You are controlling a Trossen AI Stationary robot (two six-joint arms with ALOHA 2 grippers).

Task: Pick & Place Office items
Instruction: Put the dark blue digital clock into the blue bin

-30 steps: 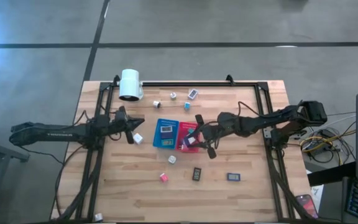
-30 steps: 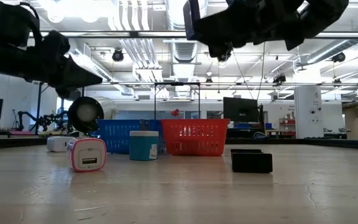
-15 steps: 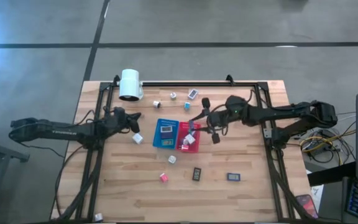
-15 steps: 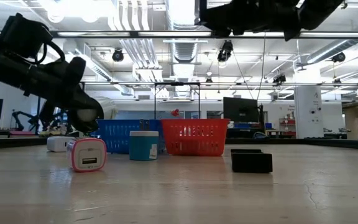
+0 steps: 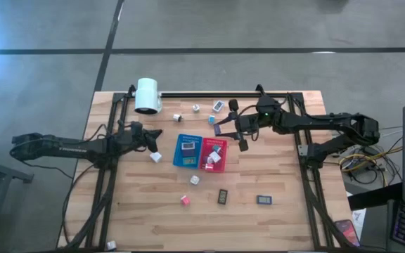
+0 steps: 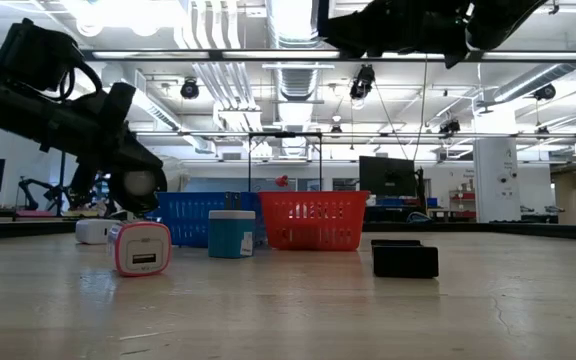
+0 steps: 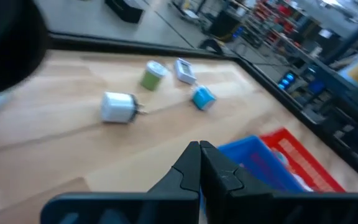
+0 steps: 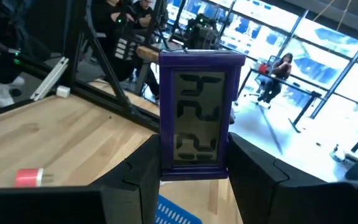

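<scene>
My right gripper [image 5: 236, 126] hovers over the far middle of the table, beyond the red tray [image 5: 204, 145], holding a purple-framed display item [image 8: 194, 112]. My left gripper [image 5: 157, 135] is shut with nothing between its fingers [image 7: 199, 149], just beyond a white cube [image 5: 155, 156] that rests on the table left of the blue tray [image 5: 187, 151]. Other small cubes lie near the far edge [image 5: 211, 119], and a pink cube [image 5: 185, 200] and two dark rectangles [image 5: 223, 196] lie nearer. The red tray holds small items. My right gripper pinches the purple-framed item between its two fingers [image 8: 135, 180], one on each long side of the frame's lower part [image 8: 166, 163]. The arm reaches in from the table's right. The item is lifted clear and stands upright between the fingers, display toward the wrist camera.
A big white cylinder [image 5: 148, 95] lies at the far left corner. A black frame rail [image 5: 209, 93] runs along the far edge and down both sides. In the low view a pink-and-white cube [image 6: 140, 248], a teal cube [image 6: 232, 233] and a dark rectangle [image 6: 405, 259] stand before the trays.
My right gripper has risen from over the red tray and moved toward the far edge. My left gripper has dipped lower and shifted a little toward the far edge, while the white cube beside it stayed put.
</scene>
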